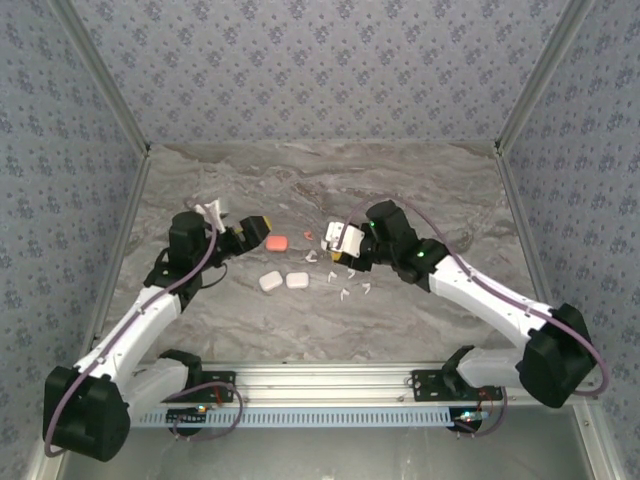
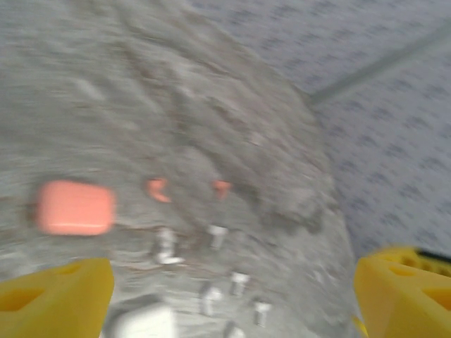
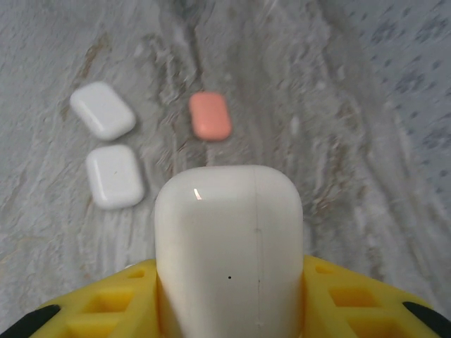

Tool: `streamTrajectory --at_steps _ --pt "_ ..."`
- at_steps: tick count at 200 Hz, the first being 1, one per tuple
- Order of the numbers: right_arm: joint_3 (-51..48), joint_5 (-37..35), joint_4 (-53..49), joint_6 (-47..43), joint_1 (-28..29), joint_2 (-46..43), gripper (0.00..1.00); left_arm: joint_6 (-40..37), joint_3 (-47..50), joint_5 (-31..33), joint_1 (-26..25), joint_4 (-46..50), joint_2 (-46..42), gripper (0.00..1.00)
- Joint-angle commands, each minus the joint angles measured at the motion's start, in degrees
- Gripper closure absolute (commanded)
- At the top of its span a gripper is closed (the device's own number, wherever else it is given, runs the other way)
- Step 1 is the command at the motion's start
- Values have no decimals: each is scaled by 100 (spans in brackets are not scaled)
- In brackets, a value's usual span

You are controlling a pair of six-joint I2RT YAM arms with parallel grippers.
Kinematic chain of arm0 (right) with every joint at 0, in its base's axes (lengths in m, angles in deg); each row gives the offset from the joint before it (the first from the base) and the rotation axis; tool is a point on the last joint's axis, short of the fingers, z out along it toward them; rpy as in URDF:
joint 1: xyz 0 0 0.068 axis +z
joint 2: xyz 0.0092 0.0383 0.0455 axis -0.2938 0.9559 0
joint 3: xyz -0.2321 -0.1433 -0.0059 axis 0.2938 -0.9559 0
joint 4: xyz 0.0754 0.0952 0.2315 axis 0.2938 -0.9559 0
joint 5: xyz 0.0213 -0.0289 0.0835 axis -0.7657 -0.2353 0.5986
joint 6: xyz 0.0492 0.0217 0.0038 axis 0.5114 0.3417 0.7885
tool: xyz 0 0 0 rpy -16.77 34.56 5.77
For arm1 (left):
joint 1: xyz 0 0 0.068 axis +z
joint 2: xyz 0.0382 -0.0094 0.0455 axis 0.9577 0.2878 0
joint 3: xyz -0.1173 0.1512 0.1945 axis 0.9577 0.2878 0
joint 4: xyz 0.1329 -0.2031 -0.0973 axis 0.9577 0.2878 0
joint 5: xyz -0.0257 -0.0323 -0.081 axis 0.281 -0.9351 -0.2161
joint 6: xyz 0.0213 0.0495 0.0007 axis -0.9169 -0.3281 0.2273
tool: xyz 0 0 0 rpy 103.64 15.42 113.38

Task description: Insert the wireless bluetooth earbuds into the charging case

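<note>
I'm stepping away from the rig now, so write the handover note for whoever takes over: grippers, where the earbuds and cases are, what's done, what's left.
Left gripper: open, empty, beside the pink case.
Right gripper: shut on a white case; its lid looks closed.
Two other white cases lie side by side on the table.
Red earbuds lie just past the pink case; white earbuds are scattered loose nearby.
Done: one case in hand.
Left: no earbud looks seated; all that show lie loose, so probably open a case and insert them.
</note>
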Motion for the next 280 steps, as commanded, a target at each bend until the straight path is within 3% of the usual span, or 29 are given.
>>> streamTrajectory --at_steps 1,42,79,132,245,264,280 --pt "175 190 213 -250 -87 -160 59 -33 -347 -709 -452 -694 173 14" --pt "446 324 252 -332 -82 -216 59 -92 -726 -894 -1225 -1126 638 19" --pt "523 506 293 -279 -47 -214 60 -174 -947 -940 -1551 -1242 1003 25" --pt "552 548 301 -149 -31 -179 59 -280 -1123 -1100 -1741 -1241 1333 34" --pt "565 636 277 -35 25 -135 58 -272 -1158 -1129 -1846 -1412 1518 64" --pt "625 689 111 36 -23 -151 55 -273 -1137 -1090 -1856 -1450 1510 73" --pt "707 829 -132 174 -121 -223 46 -292 -1102 -1025 -1852 -1525 1493 77"
